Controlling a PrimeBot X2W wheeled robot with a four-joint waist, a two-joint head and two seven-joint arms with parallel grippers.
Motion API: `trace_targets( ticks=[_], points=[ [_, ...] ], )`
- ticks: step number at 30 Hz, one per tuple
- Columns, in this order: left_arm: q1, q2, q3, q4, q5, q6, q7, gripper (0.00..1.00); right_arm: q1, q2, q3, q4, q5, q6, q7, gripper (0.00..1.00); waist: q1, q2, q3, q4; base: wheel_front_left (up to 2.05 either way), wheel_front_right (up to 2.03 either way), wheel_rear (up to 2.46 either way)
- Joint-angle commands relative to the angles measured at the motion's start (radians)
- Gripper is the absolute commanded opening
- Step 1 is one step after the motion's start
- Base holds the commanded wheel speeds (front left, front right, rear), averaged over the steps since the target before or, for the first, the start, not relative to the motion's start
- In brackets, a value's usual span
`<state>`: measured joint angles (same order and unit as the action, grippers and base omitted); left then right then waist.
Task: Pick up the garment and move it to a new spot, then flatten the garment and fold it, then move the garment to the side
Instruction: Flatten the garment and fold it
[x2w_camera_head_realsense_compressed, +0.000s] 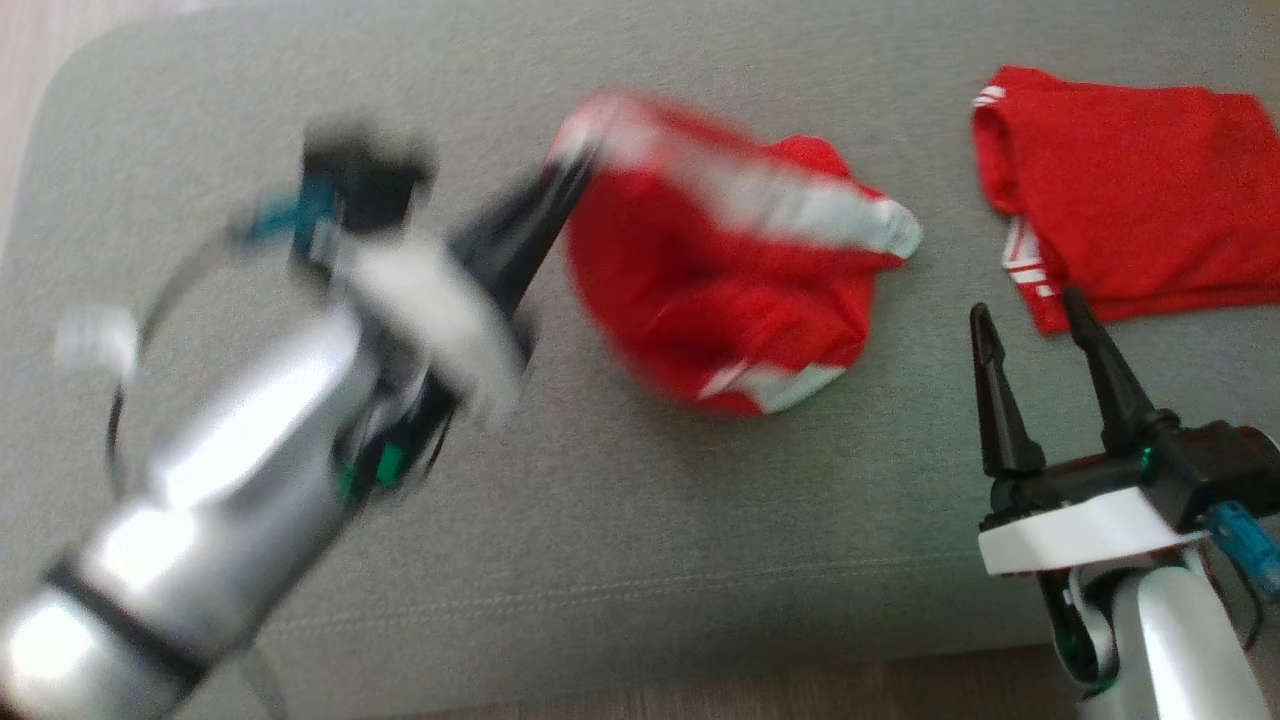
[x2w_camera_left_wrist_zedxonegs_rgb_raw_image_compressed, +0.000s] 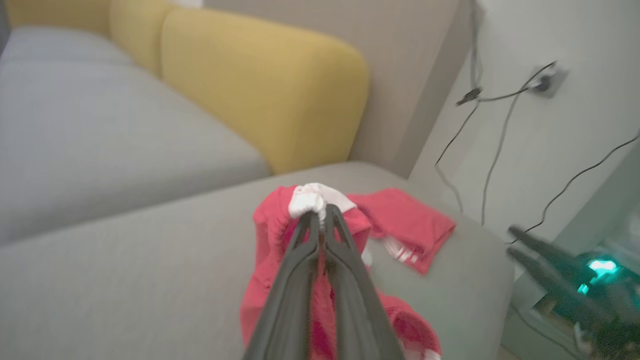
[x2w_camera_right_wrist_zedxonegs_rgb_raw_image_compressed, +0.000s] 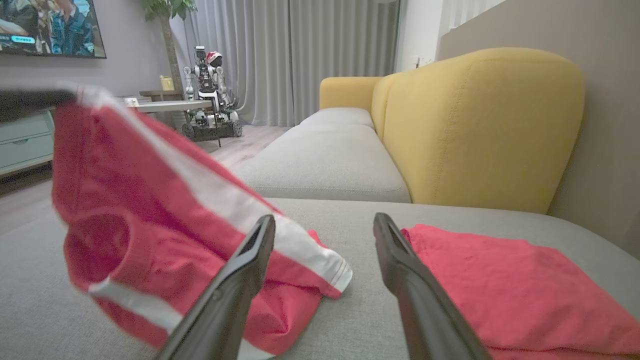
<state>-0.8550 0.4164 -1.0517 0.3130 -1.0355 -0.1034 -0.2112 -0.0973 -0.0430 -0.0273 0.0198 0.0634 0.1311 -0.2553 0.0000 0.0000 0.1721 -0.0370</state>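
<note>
A wide grey sofa cushion (x2w_camera_head_realsense_compressed: 600, 560) is seen spread under everything, with a yellow backrest (x2w_camera_right_wrist_zedxonegs_rgb_raw_image_compressed: 480, 125) rising behind it. At the cushion's middle lies the garment (x2w_camera_head_realsense_compressed: 720, 300) — red cloth with a white stripe (x2w_camera_head_realsense_compressed: 800, 205) and white trim. It is bunched, with one end of the stripe drawn up off the surface while the other end and the lower folds are left resting on the cushion. To its right, well apart from it, a second red garment (x2w_camera_head_realsense_compressed: 1130, 190) is laid flat and folded, with white stripes shown at its edge. The left gripper (x2w_camera_head_realsense_compressed: 570, 170) is blurred in the head view; in the left wrist view its two dark fingers are pressed together, and a wad of the white stripe is pinched at their tips. The right gripper (x2w_camera_head_realsense_compressed: 1025, 305) is held near the cushion's front edge, between the two red pieces — its fingers are spread wide with nothing between them. A wall socket (x2w_camera_left_wrist_zedxonegs_rgb_raw_image_compressed: 547, 80) with dangling cables is visible beyond the cushion.
</note>
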Motion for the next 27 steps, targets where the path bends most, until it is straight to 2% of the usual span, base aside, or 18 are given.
trace_targets(
  ticks=[1, 6, 8, 11, 13, 19, 27],
  points=[
    [0.023, 0.059, 0.040, -0.034, 0.002, 0.015, -0.023, 0.00, -0.013, -0.007, 0.026, -0.031, -0.016, 0.000, -0.006, 1.00, 0.0000, 0.0000, 0.021, 0.024, 0.00, 0.00, 0.00],
    [0.191, 0.131, 0.086, -0.058, 0.027, 0.064, -0.048, 0.00, 0.003, -0.007, 0.046, 0.014, -0.004, 0.000, -0.006, 1.00, 0.0000, 0.0000, 0.048, 0.062, 0.00, 0.00, 0.00],
    [0.239, 0.147, 0.120, -0.069, 0.037, 0.071, -0.049, 0.00, -0.005, -0.007, 0.044, 0.042, 0.032, 0.000, -0.006, 1.00, 0.0000, 0.0000, 0.055, 0.073, 0.00, 0.00, 0.00],
    [0.299, 0.156, 0.179, -0.086, 0.060, 0.070, -0.050, 0.00, -0.043, -0.007, 0.048, 0.093, 0.027, 0.000, -0.006, 1.00, 0.0000, 0.0000, 0.065, 0.090, 0.00, 0.00, 0.00],
    [0.315, 0.156, 0.194, -0.088, 0.068, 0.067, -0.050, 0.00, -0.059, -0.007, 0.050, 0.118, 0.028, 0.000, -0.006, 1.00, 0.0000, 0.0000, 0.067, 0.096, 0.00, 0.00, 0.00],
    [0.368, 0.137, 0.262, -0.074, 0.117, 0.043, -0.050, 0.00, -0.184, -0.016, 0.080, 0.303, -0.018, 0.000, -0.006, 1.00, 0.0000, 0.0000, 0.074, 0.118, 0.00, 0.00, 0.00],
    [0.383, 0.098, 0.297, -0.042, 0.161, 0.013, -0.050, 0.00, -0.338, -0.036, 0.132, 0.509, -0.025, 0.000, -0.006, 1.00, 0.0000, 0.0000, 0.078, 0.138, 0.00, 0.00, 0.00]
  ],
)
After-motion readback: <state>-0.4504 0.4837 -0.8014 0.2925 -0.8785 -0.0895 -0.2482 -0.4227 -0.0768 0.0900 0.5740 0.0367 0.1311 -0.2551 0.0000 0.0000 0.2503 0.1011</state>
